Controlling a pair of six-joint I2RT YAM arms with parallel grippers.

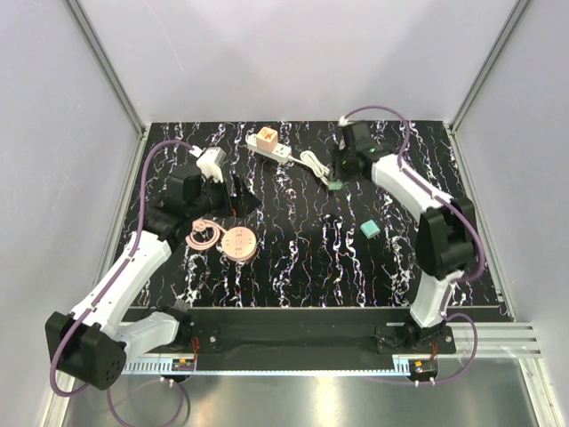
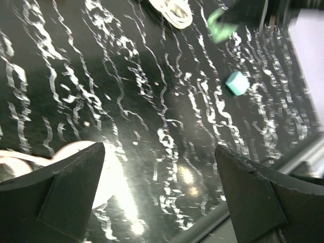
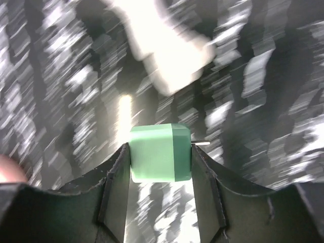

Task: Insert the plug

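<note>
Clamping the green plug [image 3: 160,153] between the right jaws, narrowed onto its two sides, with one metal prong showing beside it. Facing a blurred white shape just ahead, with the white power strip [image 1: 269,145] near those jaws, not touching. Holding the left jaws wide apart, nothing between them, above a pink disc [image 1: 239,242] on the worktop [image 1: 293,267].

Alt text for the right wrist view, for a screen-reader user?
The right gripper holds a green plug between its two black fingers, with a thin metal prong showing on the plug's right side. Behind it the black, white-veined table is blurred, with a blurred white shape near the top that cannot be identified.
</note>
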